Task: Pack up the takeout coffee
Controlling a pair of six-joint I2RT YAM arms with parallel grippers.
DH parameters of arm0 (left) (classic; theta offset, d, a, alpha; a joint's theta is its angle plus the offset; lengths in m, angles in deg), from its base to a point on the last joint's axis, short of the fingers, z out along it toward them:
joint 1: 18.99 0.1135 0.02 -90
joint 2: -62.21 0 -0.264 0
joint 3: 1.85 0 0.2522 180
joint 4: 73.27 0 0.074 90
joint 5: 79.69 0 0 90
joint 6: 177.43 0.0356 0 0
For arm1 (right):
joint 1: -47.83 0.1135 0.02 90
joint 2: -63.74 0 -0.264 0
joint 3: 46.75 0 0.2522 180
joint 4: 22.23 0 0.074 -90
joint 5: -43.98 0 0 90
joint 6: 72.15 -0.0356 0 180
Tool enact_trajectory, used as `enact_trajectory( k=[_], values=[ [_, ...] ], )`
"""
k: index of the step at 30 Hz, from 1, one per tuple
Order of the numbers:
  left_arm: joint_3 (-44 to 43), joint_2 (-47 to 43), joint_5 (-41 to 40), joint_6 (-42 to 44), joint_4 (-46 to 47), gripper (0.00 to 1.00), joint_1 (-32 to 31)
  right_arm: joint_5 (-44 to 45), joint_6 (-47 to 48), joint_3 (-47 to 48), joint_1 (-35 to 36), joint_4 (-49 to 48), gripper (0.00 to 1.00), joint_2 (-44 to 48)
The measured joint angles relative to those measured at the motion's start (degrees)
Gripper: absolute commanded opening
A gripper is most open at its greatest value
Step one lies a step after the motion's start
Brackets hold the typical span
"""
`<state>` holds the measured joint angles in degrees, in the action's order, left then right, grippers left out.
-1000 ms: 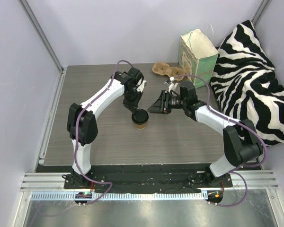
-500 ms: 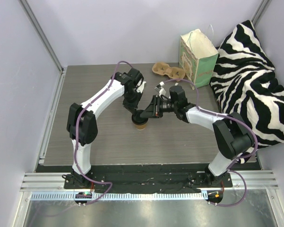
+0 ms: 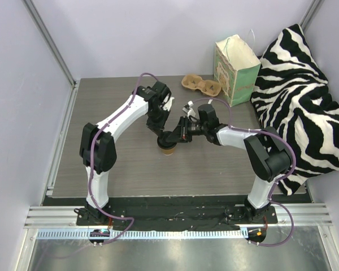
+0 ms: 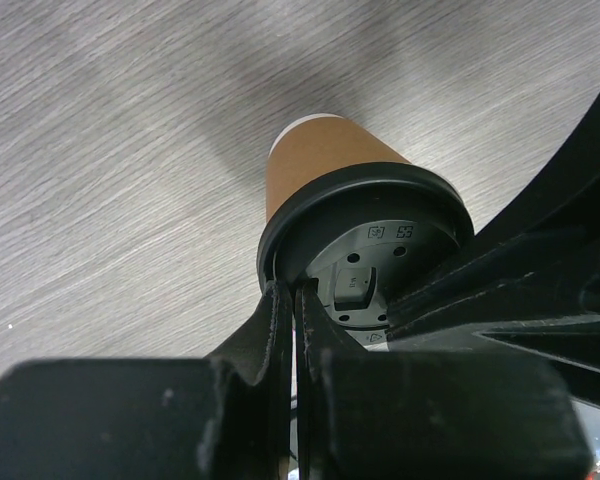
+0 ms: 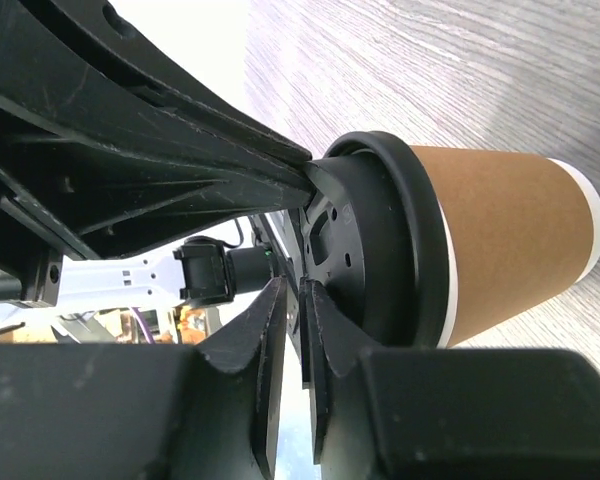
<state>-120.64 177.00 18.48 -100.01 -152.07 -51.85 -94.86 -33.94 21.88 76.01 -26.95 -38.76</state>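
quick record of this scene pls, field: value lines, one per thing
cup: brown paper, upright on the table, black lid on
left tool: shut, tips at the lid's rim
right tool: nearly closed by the lid, grip unclear
bag: green, upright, far right, apart from the cup
carrier: pulp, no cup in it, beside the bag

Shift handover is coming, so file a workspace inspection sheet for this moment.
Surface: grey wood-grain table.
Job's things: takeout coffee upright on the table, black lid on.
Clutter: pulp carrier and mint paper bag at the far edge.
Hands: left hand shut at the lid's rim; right hand nearly closed at the lid too.
Cables: purple cables in loose loops.
Surroundings: zebra cushion on the right; pale walls.
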Motion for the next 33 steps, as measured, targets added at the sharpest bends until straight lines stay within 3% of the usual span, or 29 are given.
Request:
enact_trajectory(
  k=[5, 9, 13, 16, 20, 24, 26, 33],
  values=[
    [0.66, -0.2, 1.66, 0.92, 0.39, 0.28, 0.68, 0.48, 2.62, 2.01, 0.0, 4.2, 0.19, -0.31],
    [2.6, -1.22, 3.3, 1.38, 1.11, 0.53, 1.99, 0.7, 4.15, 3.65, 0.0, 6.91, 0.17, -0.9],
    [6.23, -4.63, 6.73, 0.96, 2.54, 0.66, 5.05, 0.68, 5.22, 5.01, 0.0, 8.79, 0.16, -1.51],
    [9.99, -10.08, 12.04, -0.33, 6.1, 0.62, 9.33, 0.26, 5.46, 5.4, 0.0, 9.35, 0.15, -1.81],
    [17.64, -19.85, 25.38, -3.28, 15.98, 0.42, 15.32, -0.61, 5.6, 5.97, 0.0, 9.55, 0.14, -2.51],
    [29.07, -27.12, 39.43, -12.9, 32.76, 0.22, 15.34, -1.62, 5.57, 6.08, -0.02, 9.22, 0.11, -2.93],
    [35.78, -26.95, 45.38, -19.98, 42.69, 0.16, 14.64, -1.92, 5.57, 6.05, -0.07, 8.94, 0.08, -3.13],
    [42.07, -18.93, 49.29, -30.56, 54.55, 0.01, 14.14, -3.1, 5.53, 5.9, -0.22, 7.78, 0.01, -3.69]
  ],
)
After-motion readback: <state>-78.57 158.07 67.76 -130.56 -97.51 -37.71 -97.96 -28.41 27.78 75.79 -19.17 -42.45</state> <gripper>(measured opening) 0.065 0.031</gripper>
